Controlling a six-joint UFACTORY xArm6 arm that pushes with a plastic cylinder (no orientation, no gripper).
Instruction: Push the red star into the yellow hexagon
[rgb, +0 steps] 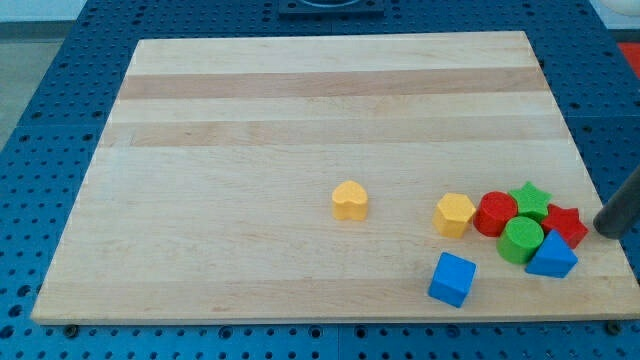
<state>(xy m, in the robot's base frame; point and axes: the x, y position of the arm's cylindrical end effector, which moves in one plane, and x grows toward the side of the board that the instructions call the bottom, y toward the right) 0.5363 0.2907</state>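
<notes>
The red star (566, 224) lies near the board's right edge, at the right end of a tight cluster. The yellow hexagon (454, 214) sits at the cluster's left end, touching a red cylinder (494, 213). Between star and hexagon are that red cylinder, a green star (530, 199) and a green cylinder (521, 239). A blue triangular block (551, 256) sits just below the red star. My tip (603, 230) comes in from the view's right and stands a short gap to the right of the red star.
A yellow heart (349, 200) lies alone left of the cluster. A blue cube (452, 278) sits below the yellow hexagon near the board's bottom edge. The wooden board (300, 120) rests on a blue perforated table.
</notes>
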